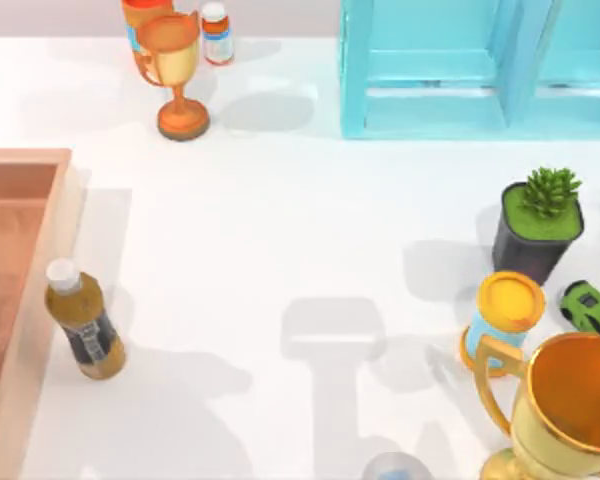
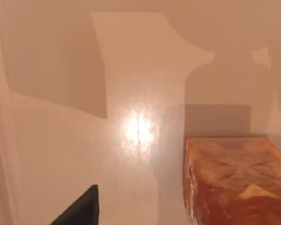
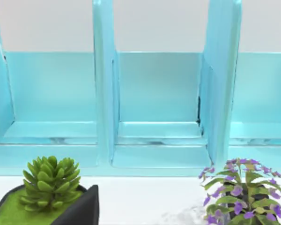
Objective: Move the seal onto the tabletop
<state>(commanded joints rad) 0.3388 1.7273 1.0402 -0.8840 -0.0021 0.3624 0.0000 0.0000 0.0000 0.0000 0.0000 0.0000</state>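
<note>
Presently hanging the left gripper (image 2: 80,212) low over a tan surface, seemingly the floor of the wooden tray (image 1: 25,158), with the seal (image 2: 234,183) lying there beside it and apart from it, not yet on the tabletop (image 1: 280,220); not being able to tell how wide either gripper is standing, seeing nothing held. Parking the right gripper (image 3: 79,211) facing the turquoise cabinet (image 3: 159,93). Risking an off-centre pinch tipping the seal, a low carry clipping the tray's raised rim, or a set-down knocking the amber bottle (image 1: 85,325) standing just beside that rim
</note>
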